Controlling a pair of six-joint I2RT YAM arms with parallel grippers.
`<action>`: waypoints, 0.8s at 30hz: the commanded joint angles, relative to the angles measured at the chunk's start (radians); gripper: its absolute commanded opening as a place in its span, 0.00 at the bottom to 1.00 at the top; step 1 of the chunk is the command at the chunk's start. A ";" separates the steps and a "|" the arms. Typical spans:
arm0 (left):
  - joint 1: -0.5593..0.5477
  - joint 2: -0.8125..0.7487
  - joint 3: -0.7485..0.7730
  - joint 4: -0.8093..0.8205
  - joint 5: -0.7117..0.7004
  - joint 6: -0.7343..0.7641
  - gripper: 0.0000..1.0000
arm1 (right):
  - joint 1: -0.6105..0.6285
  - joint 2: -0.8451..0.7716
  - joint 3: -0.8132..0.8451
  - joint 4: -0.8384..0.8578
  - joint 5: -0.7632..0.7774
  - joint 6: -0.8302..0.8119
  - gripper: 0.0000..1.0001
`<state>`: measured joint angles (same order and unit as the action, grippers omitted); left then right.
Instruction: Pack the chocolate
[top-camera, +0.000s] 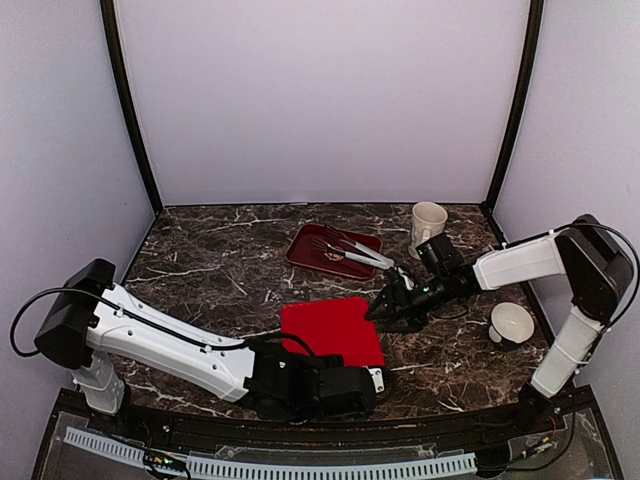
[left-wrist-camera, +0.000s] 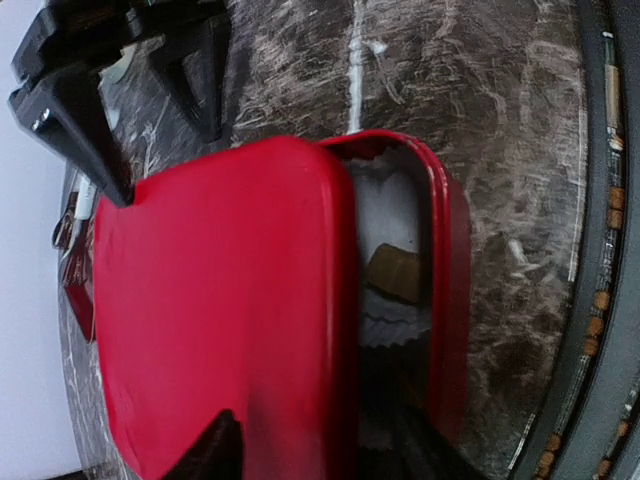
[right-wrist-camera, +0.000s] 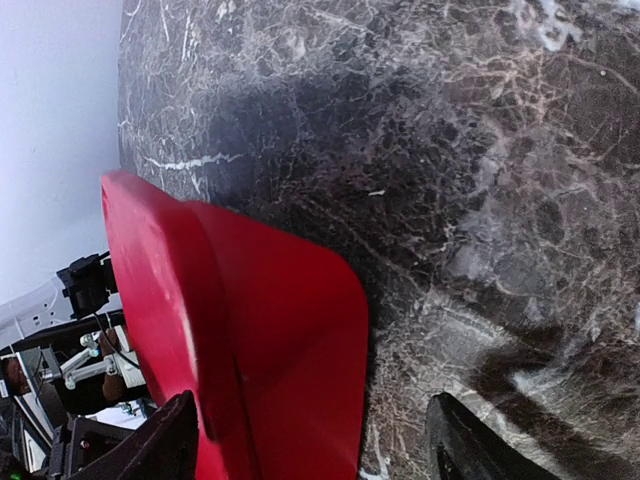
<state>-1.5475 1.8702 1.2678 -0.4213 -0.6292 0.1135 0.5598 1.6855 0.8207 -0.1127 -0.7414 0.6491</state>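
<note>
Evidently lid (left-wrist-camera: 230, 320) sits skewed on red tin (left-wrist-camera: 452, 300); chocolate (left-wrist-camera: 393, 272) lies inside, in the uncovered strip on the near side.
R gripper (top-camera: 380, 312) open at lid's far corner, prob. best placed to slide it; L gripper (left-wrist-camera: 310, 435) fingers apart astride lid edge, grip unclear.

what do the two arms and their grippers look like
Both the left arm and right arm have smooth white shells with black joints. A thin black cable loops by each shoulder. The left gripper and right gripper are black with tapered fingers. No markings visible.
</note>
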 joint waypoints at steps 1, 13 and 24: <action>-0.068 -0.028 -0.042 -0.090 0.282 -0.083 0.60 | 0.013 0.002 -0.009 -0.030 0.031 -0.039 0.77; -0.037 -0.268 -0.090 -0.137 0.387 -0.263 0.81 | 0.018 -0.116 -0.006 -0.126 0.065 -0.075 0.76; 0.277 -0.569 -0.259 0.003 0.603 -0.515 0.83 | 0.068 -0.740 -0.226 -0.236 0.043 -0.027 0.80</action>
<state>-1.3716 1.4082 1.0477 -0.4713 -0.0956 -0.2737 0.5747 1.1423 0.7021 -0.2920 -0.6804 0.6071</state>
